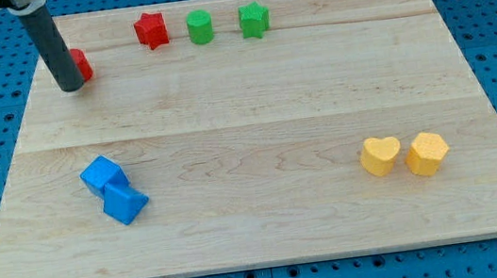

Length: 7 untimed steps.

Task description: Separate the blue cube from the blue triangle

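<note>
The blue cube (101, 175) and the blue triangle (124, 204) lie touching each other at the view's lower left of the wooden board (253, 100); the cube is the upper-left one of the pair. My tip (73, 85) is at the view's upper left, far above the two blue blocks, right next to a red block (81, 64) that the rod partly hides.
A red star (151, 29), a green cylinder (200, 26) and a green star (254, 20) stand in a row near the view's top edge. A yellow heart (380, 155) and a yellow hexagon (427, 153) sit at the lower right.
</note>
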Tool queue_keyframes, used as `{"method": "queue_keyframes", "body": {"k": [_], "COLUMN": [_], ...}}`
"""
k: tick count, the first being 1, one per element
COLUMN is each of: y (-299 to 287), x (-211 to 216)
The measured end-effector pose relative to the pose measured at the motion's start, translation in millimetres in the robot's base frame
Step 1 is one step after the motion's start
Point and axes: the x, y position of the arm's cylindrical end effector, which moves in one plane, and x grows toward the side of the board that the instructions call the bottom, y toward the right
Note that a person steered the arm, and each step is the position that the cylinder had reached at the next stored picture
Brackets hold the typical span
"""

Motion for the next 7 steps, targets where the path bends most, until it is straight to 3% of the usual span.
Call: {"method": "queue_keyframes", "body": {"k": [3,4,5,6,7], "y": [5.5,9.8,-22.2,-5.7,35.3], "x": [-46.3,49.6,107.5,177.6,207.5]}}
